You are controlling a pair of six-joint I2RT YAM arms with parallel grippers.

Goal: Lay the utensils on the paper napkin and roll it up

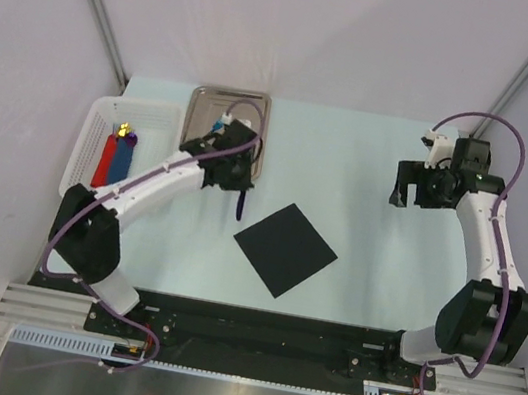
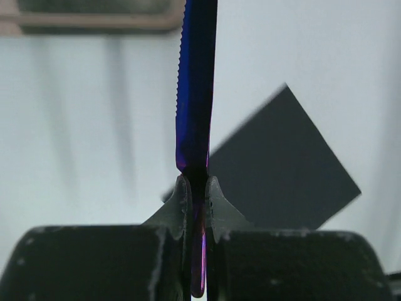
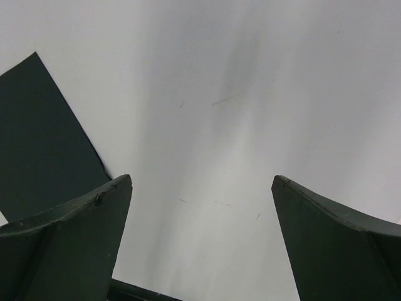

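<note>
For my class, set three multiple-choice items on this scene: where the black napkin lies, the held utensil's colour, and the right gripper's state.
1. Where does the paper napkin lie?
A. in the steel tray
B. in the white basket
C. flat on the table

2. What colour is the utensil in the left gripper?
A. dark purple
B. yellow
C. white

3. How is the right gripper?
A. shut on the napkin
B. open, holding nothing
C. shut on a utensil

Key:
1 C: the black sheet lies on the pale table.
2 A: the clamped serrated blade is purple.
3 B: its fingers stand wide apart, with nothing between them.
</note>
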